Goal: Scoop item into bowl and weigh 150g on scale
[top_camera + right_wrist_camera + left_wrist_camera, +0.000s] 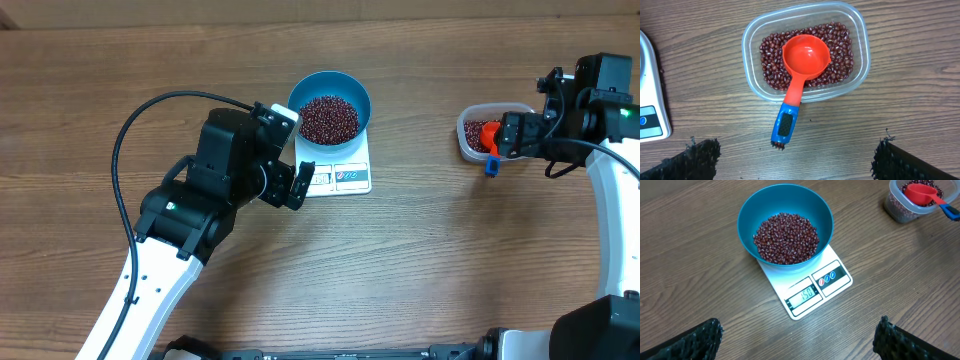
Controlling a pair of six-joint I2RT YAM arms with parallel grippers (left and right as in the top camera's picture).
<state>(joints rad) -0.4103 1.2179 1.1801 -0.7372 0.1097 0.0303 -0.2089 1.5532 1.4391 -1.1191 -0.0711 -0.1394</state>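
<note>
**Overhead view.** Both arms appear together over the wooden bench (420, 280). The left jaws stand apart and empty, just beside the near left corner of the scale (341, 176). The right jaws, also apart, hang over the right side of the clear tub (467, 141) and hide part of it. The bowl (362, 96) sits on the far half of the scale, well apart from the tub. The scale's display is too small to read here.

**Left wrist view.** Only the two dark fingertips (696, 341) show, at the lower corners, wide apart with nothing between them. Ahead of these jaws the blue bowl (749, 215) rests on the white scale (790, 272) and holds a heap of red-brown beans (786, 237) that covers its floor. This view shows the lit display (809, 293), which reads 150. The tub (896, 209) lies far ahead and to the right, with the red scoop (921, 193) in it.

**Right wrist view.** The fingertips (696, 161) are again wide apart and empty. Directly ahead of them the tub (860, 60) holds a shallow layer of beans (841, 46). The scoop (805, 55) lies on them, cup up and empty. Its blue handle (785, 122) crosses the near rim and points toward the jaws. One corner of the scale (650, 95) shows at the left.
</note>
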